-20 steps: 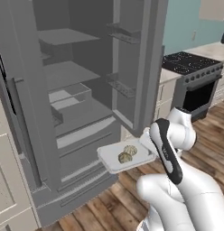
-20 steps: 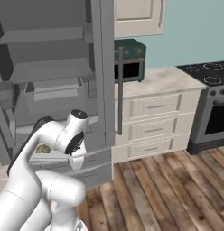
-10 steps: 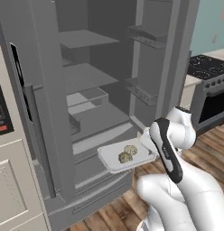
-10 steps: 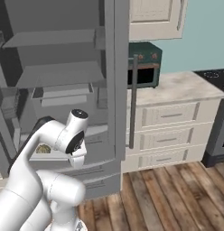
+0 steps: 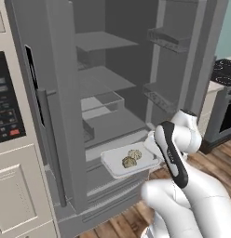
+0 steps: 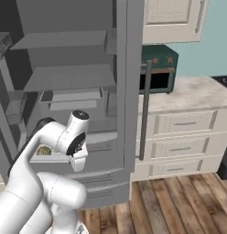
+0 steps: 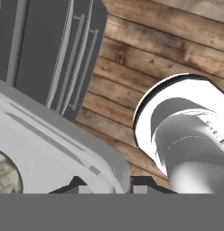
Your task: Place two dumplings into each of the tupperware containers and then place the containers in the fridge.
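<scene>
Under me lay a floor (image 6: 188,201) of brown wooden planks. To my right a pale marbled worktop (image 6: 197,91) ran over cream drawers (image 6: 179,146) with slim metal handles, and a dark green toaster oven (image 6: 159,68) sat on it against a teal wall (image 6: 211,41). A cream wall cabinet (image 6: 172,18) hung above. On my left stood a black control panel (image 5: 5,109) set in cream cabinetry, and farther right a black stove (image 5: 222,102).

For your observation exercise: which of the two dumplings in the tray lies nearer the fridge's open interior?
The upper-right dumpling; the other dumpling sits nearer the camera.
</scene>
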You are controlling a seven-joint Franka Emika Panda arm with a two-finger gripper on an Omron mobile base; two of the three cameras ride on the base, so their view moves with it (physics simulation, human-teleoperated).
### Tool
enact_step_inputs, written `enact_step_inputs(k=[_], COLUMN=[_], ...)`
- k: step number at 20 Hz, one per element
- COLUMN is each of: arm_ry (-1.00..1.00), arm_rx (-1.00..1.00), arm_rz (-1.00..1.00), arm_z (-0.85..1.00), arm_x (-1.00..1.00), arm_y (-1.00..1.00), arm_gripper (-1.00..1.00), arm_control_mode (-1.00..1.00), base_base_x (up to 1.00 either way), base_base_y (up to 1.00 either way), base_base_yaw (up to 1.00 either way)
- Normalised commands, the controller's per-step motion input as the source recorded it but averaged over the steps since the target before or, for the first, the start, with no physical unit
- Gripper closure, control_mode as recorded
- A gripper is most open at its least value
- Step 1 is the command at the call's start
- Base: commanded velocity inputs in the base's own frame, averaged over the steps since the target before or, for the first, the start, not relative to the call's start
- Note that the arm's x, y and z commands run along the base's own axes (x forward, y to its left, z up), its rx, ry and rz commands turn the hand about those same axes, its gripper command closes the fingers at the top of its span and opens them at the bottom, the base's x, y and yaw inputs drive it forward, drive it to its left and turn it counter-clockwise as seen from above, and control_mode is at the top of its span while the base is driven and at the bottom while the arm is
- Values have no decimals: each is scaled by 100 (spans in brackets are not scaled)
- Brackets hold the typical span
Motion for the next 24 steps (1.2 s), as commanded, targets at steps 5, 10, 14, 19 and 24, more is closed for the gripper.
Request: enact_step_inputs(k=[5, 10, 14, 19, 24], arm_ry=[0, 0, 0, 0, 0], arm_rx=[0, 0, 0, 0, 0], arm_rz=[0, 0, 0, 0, 0], arm_z=[0, 0, 0, 0, 0], arm_x=[0, 0, 0, 0, 0], arm_y=[0, 0, 0, 0, 0], arm_gripper=[100, 100, 100, 100, 100], arm_control_mode=[100, 100, 100, 100, 100], base_base_x=[44, 50, 48, 42, 40], base_base_y=[0, -5, -17, -36, -29], base_base_yaw=[17, 15, 14, 11, 11])
